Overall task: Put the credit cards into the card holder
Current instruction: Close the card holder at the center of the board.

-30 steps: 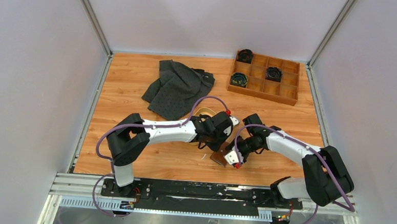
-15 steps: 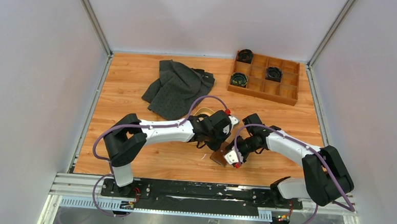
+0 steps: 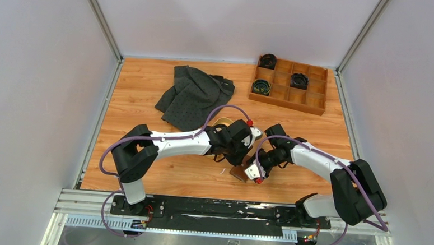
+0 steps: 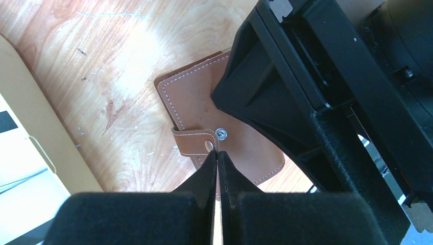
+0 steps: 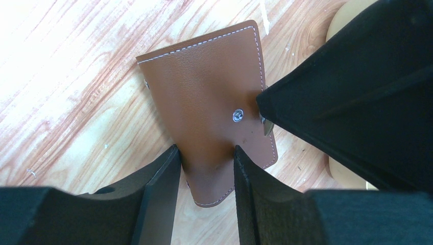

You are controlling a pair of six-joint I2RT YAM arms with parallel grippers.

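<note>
Evidently the left end effector (image 4: 218, 168) has just pressed together, pinching the snap tab of the card holder (image 4: 199, 107), which lies shut on the table (image 4: 102, 66) beneath it. Right end effector (image 5: 207, 168), part-spread, straddles the holder's near edge. Opening appears imminent.

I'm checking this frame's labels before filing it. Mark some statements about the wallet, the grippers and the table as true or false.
1. The left gripper is shut on the wallet's snap strap. True.
2. The wallet lies open, showing its inside. False: it lies folded, outer leather up.
3. The right gripper stands with its fingers straddling one end of the wallet. True.
4. The wooden box is at the table's near left corner. False: it sits at the far right.
5. A dark cloth lies on the table. True.
</note>
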